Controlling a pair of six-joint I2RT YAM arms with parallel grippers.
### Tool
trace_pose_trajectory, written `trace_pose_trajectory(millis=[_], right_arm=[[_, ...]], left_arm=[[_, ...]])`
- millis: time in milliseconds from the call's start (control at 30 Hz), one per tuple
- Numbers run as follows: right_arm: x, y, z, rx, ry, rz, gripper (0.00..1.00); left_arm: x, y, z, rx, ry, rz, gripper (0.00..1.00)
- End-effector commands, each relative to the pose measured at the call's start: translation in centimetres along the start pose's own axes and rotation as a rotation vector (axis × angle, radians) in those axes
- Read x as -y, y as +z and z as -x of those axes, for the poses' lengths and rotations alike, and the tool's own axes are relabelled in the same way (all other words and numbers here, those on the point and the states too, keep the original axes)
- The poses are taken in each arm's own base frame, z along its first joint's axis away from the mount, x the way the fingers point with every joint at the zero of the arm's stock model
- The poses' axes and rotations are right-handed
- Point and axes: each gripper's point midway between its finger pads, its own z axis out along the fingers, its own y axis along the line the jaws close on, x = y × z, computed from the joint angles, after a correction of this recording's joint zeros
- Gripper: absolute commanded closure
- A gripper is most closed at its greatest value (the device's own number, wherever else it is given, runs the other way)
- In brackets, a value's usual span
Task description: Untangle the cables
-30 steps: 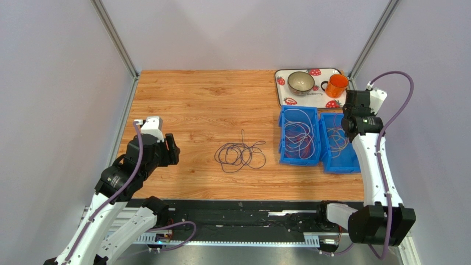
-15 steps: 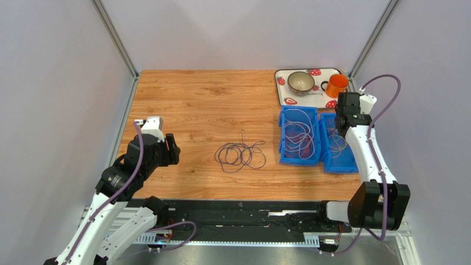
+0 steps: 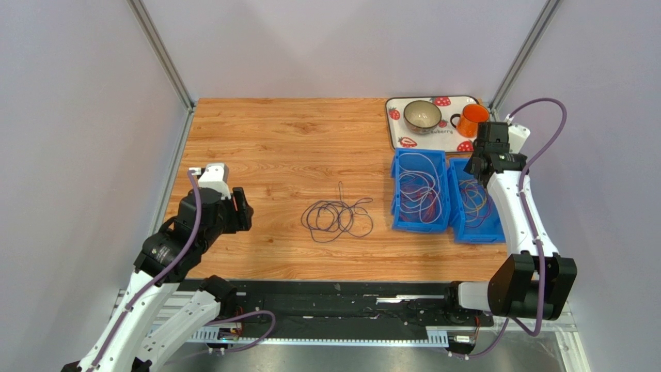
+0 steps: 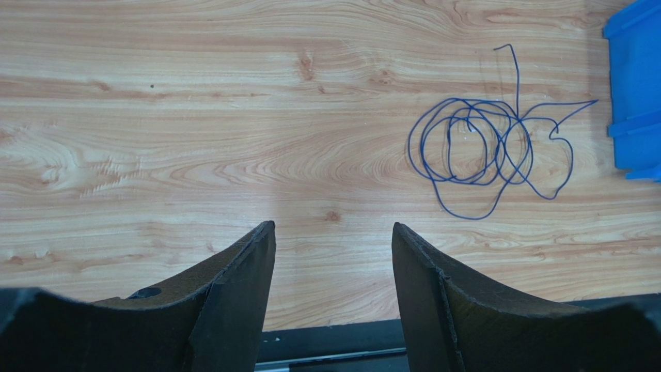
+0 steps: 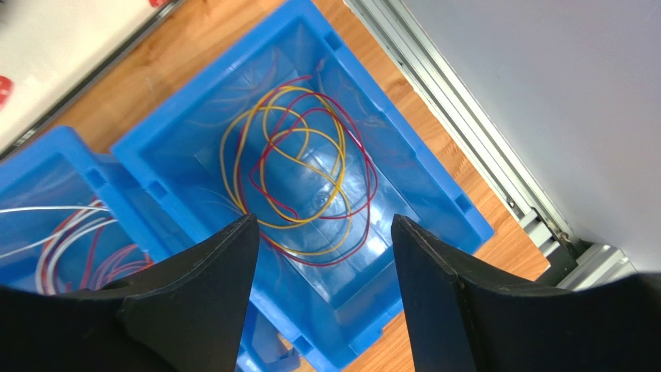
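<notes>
A dark purple cable [image 3: 337, 218] lies in a loose tangle of loops on the wooden table, alone at mid-table; the left wrist view shows this cable [image 4: 481, 147] ahead to the right. My left gripper [image 3: 242, 209] [image 4: 332, 226] stands open and empty well to its left, near the front edge. My right gripper [image 3: 477, 169] [image 5: 324, 218] hangs open over the right blue bin [image 3: 473, 232], nothing between its fingers. Yellow and red cables [image 5: 302, 178] lie coiled on that bin's floor. White, red and purple cables [image 3: 421, 190] fill the left blue bin [image 3: 419, 226].
A strawberry-print tray [image 3: 403, 139] at the back right carries a bowl [image 3: 423, 115] and an orange mug [image 3: 472, 120], just behind the bins. An aluminium frame rail [image 5: 465, 101] runs along the table's right edge beside the right bin.
My right gripper has gone from shut to open above the right bin, and its wrist has shifted slightly back and left. The left arm and the purple cable have not moved.
</notes>
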Motion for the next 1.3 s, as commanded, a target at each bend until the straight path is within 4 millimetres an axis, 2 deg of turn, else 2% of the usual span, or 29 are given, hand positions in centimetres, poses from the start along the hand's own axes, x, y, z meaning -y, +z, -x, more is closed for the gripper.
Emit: trace_pose_trajectory(millis=[0,167,367,400,467,500,533,633,700,767,800,833,867,900,933,967,1000,1100,1267], right_arm=[[-0.6,-2.2,2.7,0.049,0.045,0.074,0.32],[-1.8,-4.4,3.4,0.07,0.068,0.179,0.33],[-5.5,-8.1,3.0,0.075,0.04,0.412,0.35],[-7.4,-9.8,2.2,0.065,0.009,0.507,0.35],[-8.7,-11.0,1.4,0.056,-0.004,0.578,0.35],[-9.7,-12.4,0.8,0.059,-0.028,0.631,0.35],[-10.3,-13.0,0.4,0.058,-0.04,0.654,0.35],[-12.5,-15.5,-1.6,0.044,-0.086,0.753,0.35],[-14.1,-17.1,-3.8,0.013,-0.131,0.831,0.35],[-15.1,-18.3,-5.1,0.004,-0.152,0.887,0.36],[-15.8,-19.0,-6.8,-0.024,-0.19,0.93,0.36],[-16.3,-19.4,-7.4,-0.026,-0.2,0.947,0.36],[-16.7,-19.6,-8.2,-0.039,-0.216,0.962,0.36],[-17.2,-20.1,-9.9,-0.064,-0.261,0.993,0.36],[-17.6,-20.5,-10.5,-0.068,-0.276,1.01,0.36],[-17.9,-20.6,-11.3,-0.079,-0.294,1.016,0.36],[-18.3,-21.1,-12.6,-0.095,-0.319,1.041,0.36],[-19.4,-21.8,-14.6,-0.119,-0.363,1.081,0.36],[-21.2,-21.5,-18.3,-0.167,-0.46,1.102,0.38]], left_arm=[[0.2,0.0,0.6,0.024,0.003,-0.013,0.34],[0.3,0.1,0.5,0.021,0.007,-0.015,0.35],[0.7,0.4,0.3,0.009,0.014,-0.038,0.34],[0.9,0.4,0.3,0.006,0.015,-0.045,0.34],[1.2,0.6,0.2,0.003,0.016,-0.061,0.34],[1.3,0.7,0.1,-0.002,0.017,-0.063,0.35],[1.4,0.7,0.0,-0.008,0.017,-0.069,0.35],[2.2,1.1,-0.3,-0.036,0.014,-0.099,0.36],[2.9,1.6,-0.7,-0.074,0.006,-0.126,0.4],[3.7,1.9,-0.9,-0.086,-0.031,-0.151,0.44],[4.5,2.1,-1.1,-0.102,-0.044,-0.189,0.46],[4.9,2.6,-1.9,-0.123,-0.06,-0.206,0.47],[6.1,2.9,-1.8,-0.12,-0.091,-0.259,0.48],[6.6,3.3,-2.3,-0.138,-0.102,-0.276,0.48],[6.8,3.9,-3.2,-0.162,-0.11,-0.283,0.48],[7.7,4.2,-3.1,-0.16,-0.124,-0.31,0.48],[7.9,4.8,-3.7,-0.184,-0.121,-0.302,0.49],[9.1,5.8,-4.7,-0.216,-0.084,-0.291,0.48],[10.6,6.9,-5.1,-0.254,-0.036,-0.265,0.49]])
